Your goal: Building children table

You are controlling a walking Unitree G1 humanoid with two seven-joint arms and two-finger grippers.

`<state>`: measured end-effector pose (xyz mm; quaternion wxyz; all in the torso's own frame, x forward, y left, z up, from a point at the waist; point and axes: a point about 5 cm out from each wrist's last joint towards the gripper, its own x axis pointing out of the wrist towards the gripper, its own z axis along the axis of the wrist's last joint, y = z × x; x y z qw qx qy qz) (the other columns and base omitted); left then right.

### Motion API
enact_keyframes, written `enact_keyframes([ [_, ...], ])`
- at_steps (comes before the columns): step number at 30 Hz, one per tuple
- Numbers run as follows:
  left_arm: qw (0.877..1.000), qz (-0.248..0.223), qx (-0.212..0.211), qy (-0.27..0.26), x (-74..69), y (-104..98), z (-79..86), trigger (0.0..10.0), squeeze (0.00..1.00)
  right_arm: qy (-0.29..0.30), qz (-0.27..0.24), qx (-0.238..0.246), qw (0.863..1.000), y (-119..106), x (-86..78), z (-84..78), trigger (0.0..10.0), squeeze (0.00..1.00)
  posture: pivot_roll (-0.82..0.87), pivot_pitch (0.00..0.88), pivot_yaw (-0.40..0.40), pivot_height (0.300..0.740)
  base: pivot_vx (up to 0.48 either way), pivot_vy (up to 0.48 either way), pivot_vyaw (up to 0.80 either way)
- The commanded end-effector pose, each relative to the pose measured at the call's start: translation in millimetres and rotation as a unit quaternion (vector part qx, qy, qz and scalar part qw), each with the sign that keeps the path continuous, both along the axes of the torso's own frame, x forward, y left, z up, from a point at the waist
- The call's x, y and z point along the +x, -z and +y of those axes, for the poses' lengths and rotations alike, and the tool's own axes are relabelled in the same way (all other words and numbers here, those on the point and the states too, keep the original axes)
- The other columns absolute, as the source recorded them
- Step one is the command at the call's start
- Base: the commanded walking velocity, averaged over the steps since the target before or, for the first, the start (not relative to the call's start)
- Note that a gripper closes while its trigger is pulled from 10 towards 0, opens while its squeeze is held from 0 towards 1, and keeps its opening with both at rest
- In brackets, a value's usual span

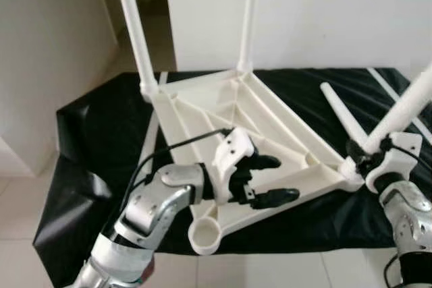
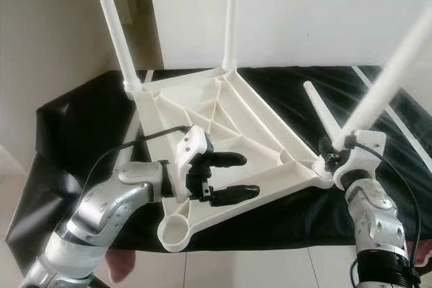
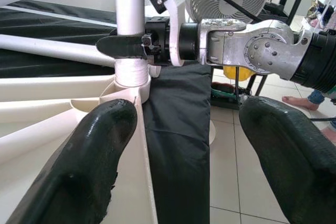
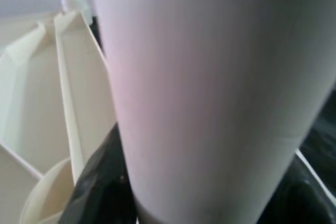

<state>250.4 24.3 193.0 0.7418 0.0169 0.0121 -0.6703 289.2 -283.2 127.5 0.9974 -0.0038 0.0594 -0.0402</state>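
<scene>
Upright, leg (image 2: 390, 75) (white) inside right gripper (image 2: 335, 148)

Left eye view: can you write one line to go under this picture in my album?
Right pincer shut on a white table leg at the upturned tabletop's corner, while the open left pincer hovers over it.

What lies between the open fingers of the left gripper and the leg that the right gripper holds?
In the eye views, only the ribbed underside of the white tabletop lies between the left gripper and the leg clamped in the right gripper; nothing else lies there.
</scene>
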Motion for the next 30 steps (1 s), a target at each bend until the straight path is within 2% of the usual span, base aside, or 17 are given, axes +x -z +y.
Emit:
enact_keyframes([
  [1,1.0,-0.003,0.0,0.006,-2.8,-1,-0.5,10.0,0.0,0.007,0.134,0.017,0.991,53,-16.1,4.6,10.0,0.0,-0.04,0.0,0.039,0.74,0.0,0.0,0.0],
  [3,1.0,-0.002,-0.001,0.006,-2.9,-1,-0.4,10.0,0.0,0.001,0.135,0.004,0.991,52,-15.0,5.7,10.0,0.0,-0.04,0.0,0.038,0.74,0.0,0.0,0.0],
  [5,1.0,-0.002,0.0,0.005,-3.1,-1,0.0,10.0,0.0,-0.019,0.142,-0.051,0.988,52,-13.3,8.5,10.0,0.0,-0.04,0.0,0.038,0.74,0.0,0.0,0.0],
  [9,1.0,-0.003,0.0,0.003,-3.2,-2,0.9,10.0,0.0,-0.036,0.155,-0.073,0.985,57,-14.7,11.4,10.0,0.0,-0.03,0.0,0.033,0.74,0.0,0.0,0.0],
  [17,1.0,-0.002,0.001,-0.001,-3.4,-2,2.9,10.0,0.0,-0.021,0.151,-0.04,0.988,63,-19.3,16.2,10.0,0.0,-0.02,0.0,0.031,0.74,0.0,0.0,0.0],
  [19,1.0,-0.001,0.001,-0.002,-3.4,-2,3.2,10.0,0.0,0.017,0.139,-0.035,0.989,64,-21.8,15.8,10.0,0.0,-0.02,0.0,0.032,0.74,0.0,0.0,0.0],
  [22,1.0,-0.001,0.001,-0.002,-3.3,-2,3.5,10.0,0.0,0.041,0.128,-0.023,0.991,64,-23.7,18.4,10.0,0.0,-0.02,0.0,0.032,0.74,0.0,0.0,0.0],
  [25,1.0,-0.001,0.001,0.0,-3.7,-1,3.4,10.0,0.0,0.118,0.096,0.014,0.988,60,-26.7,22.8,10.0,0.0,-0.03,0.0,0.034,0.74,0.0,0.0,0.0],
  [30,1.0,0.001,0.0,0.002,-4.5,-1,2.7,10.0,0.0,0.137,0.081,0.019,0.987,56,-26.9,31.6,10.0,0.0,-0.03,0.0,0.033,0.74,0.0,0.0,0.0],
])
